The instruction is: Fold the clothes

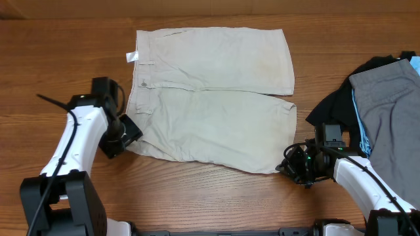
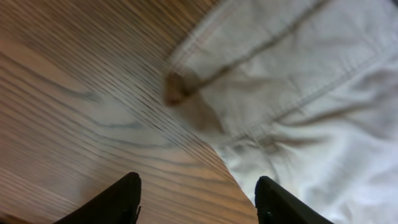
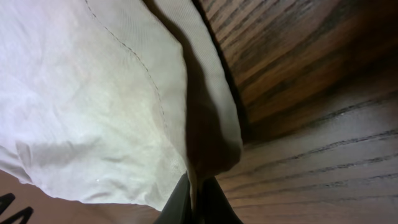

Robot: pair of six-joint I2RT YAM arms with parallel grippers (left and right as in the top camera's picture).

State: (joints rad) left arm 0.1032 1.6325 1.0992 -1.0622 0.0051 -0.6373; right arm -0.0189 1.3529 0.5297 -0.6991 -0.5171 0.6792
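The beige shorts (image 1: 216, 98) lie flat on the wooden table, waistband to the left, both legs pointing right, a small white tag (image 1: 132, 56) at the waistband. My left gripper (image 1: 129, 134) is open at the near-left waistband corner; in the left wrist view its jaws (image 2: 198, 202) straddle the cloth's edge (image 2: 298, 112), the left finger over bare wood. My right gripper (image 1: 289, 167) is shut on the near leg's hem corner. The right wrist view shows the beige cloth (image 3: 93, 106) pinched between the shut fingers (image 3: 198, 202).
A grey garment (image 1: 388, 111) lies over a black garment (image 1: 335, 108) at the table's right edge, close behind my right arm. Bare wood (image 1: 197, 196) runs along the front.
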